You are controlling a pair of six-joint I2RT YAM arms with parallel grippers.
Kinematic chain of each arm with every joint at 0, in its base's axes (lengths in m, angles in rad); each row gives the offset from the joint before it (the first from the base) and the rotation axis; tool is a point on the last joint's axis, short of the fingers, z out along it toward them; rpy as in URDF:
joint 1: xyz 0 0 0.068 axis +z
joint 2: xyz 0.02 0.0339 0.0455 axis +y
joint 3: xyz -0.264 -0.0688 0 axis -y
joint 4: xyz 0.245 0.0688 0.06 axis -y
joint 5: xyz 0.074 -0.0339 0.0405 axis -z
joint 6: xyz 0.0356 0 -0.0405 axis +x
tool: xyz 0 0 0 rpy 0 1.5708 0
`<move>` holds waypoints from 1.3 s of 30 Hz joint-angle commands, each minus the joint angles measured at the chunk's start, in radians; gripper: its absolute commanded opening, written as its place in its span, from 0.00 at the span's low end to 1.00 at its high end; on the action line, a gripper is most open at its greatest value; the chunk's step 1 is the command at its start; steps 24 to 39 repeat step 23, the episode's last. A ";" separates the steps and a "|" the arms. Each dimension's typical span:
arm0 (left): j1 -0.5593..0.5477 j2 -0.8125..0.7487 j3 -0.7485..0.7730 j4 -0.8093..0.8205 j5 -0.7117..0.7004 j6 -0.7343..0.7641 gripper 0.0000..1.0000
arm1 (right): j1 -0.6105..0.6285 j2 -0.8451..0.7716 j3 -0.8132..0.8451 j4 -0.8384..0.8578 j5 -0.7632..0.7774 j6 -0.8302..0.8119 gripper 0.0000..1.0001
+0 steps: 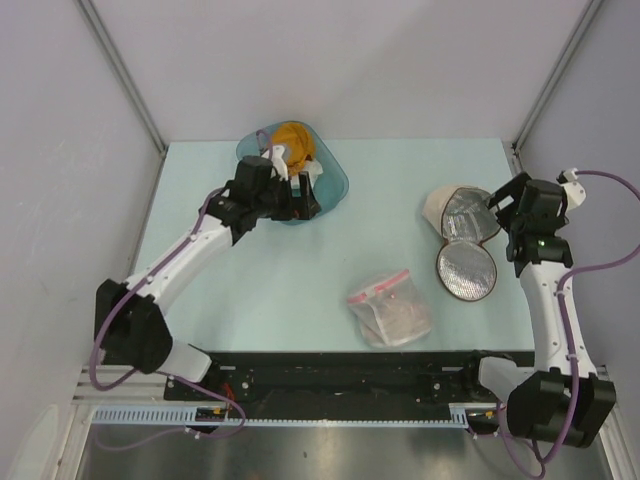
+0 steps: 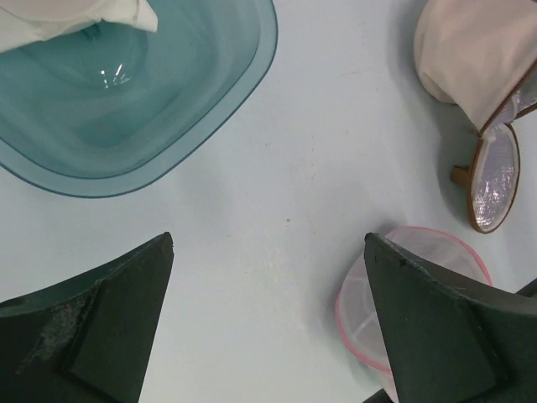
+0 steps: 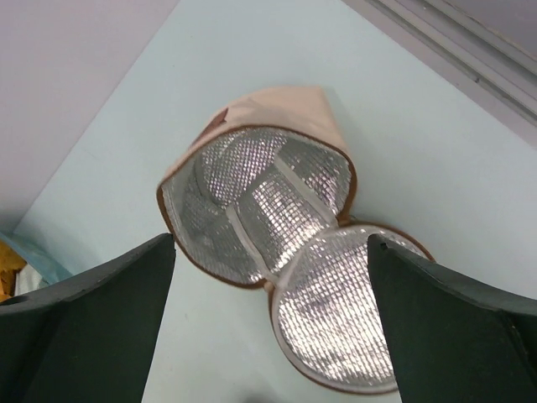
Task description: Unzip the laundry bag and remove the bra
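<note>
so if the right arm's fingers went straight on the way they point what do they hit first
Most likely the open laundry bag, near where its two silvery halves join: it sits squarely between the right fingers. Depth is unclear, but nothing shows in between.

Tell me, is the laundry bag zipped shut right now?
No, the laundry bag lies unzipped, its two silvery halves spread wide open.
</note>
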 commanded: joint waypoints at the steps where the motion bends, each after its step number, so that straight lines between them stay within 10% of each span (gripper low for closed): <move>1: -0.030 -0.127 -0.110 0.091 -0.002 0.044 1.00 | -0.001 -0.082 -0.026 -0.120 -0.013 -0.057 1.00; 39: -0.102 -0.114 -0.176 0.088 -0.025 0.009 1.00 | -0.001 -0.315 -0.229 -0.174 -0.015 -0.048 1.00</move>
